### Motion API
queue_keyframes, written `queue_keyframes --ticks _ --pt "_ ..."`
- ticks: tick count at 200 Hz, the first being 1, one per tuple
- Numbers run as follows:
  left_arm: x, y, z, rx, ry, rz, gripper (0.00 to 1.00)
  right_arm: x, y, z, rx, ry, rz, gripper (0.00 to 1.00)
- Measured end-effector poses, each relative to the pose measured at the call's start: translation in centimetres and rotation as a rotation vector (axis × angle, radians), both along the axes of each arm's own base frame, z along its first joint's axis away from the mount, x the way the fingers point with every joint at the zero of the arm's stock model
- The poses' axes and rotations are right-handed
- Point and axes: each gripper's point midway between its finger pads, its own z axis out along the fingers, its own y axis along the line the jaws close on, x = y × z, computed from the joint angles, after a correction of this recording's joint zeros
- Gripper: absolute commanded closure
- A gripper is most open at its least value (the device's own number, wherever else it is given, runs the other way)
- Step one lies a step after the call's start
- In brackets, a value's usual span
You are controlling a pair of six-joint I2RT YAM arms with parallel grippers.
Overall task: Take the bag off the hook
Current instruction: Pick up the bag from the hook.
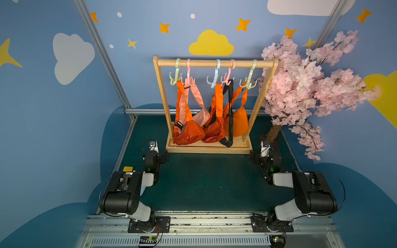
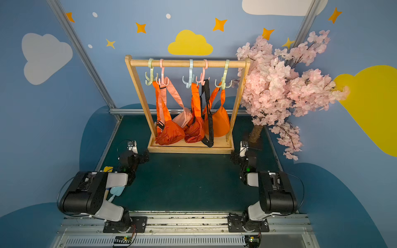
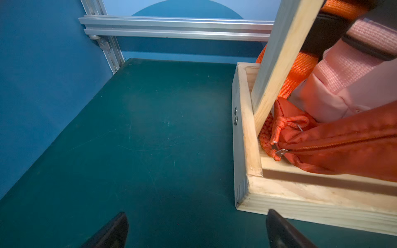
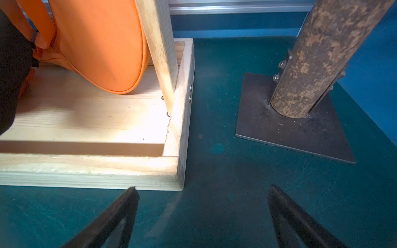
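Observation:
A wooden rack (image 1: 214, 63) carries several plastic hooks (image 1: 188, 80) with bags on them. In both top views an orange bag (image 1: 189, 134) and a pink bag (image 1: 202, 118) hang at the left, a second orange bag (image 1: 213, 132) and a black strap (image 1: 230, 111) in the middle, and a rounded orange bag (image 1: 238, 123) (image 4: 101, 47) at the right. My left gripper (image 1: 165, 155) (image 3: 196, 214) stands open low over the mat at the rack's front left corner. The right gripper (image 1: 253, 155) (image 4: 203, 189) stands open at the front right corner. Both are empty.
A pink blossom tree (image 1: 300, 81) overhangs the rack's right end; its trunk (image 4: 318, 53) stands bolted to a metal plate (image 4: 279, 128) close to my right gripper. The rack's wooden base tray (image 3: 247, 150) rests on the green mat. Aluminium frame rails (image 3: 171, 23) border the back and left.

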Motion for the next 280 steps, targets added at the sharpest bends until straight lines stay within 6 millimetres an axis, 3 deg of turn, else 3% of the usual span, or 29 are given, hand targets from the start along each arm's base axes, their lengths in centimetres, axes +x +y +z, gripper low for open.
queue_keyframes --ticks 160,188,223,243,280 --pt "0.0 0.1 0.0 -0.002 0.0 0.002 0.01 0.0 0.0 0.0 0.003 -0.001 -0.001 0.06" --pt "0.0 -0.1 0.2 -0.008 -0.018 -0.022 0.03 0.0 0.0 0.0 0.007 -0.001 0.003 0.11" --pt "-2.1 -0.2 -0.2 0.006 -0.04 -0.019 0.02 0.0 0.1 0.8 0.004 -0.018 0.0 0.16" --pt "-2.8 -0.3 1.8 0.022 -0.082 -0.008 0.02 -0.4 0.1 2.8 0.003 -0.055 -0.006 0.18" --pt "-3.6 -0.5 9.5 0.019 -0.27 0.013 0.03 -2.0 1.1 7.6 0.011 -0.133 0.004 0.19"
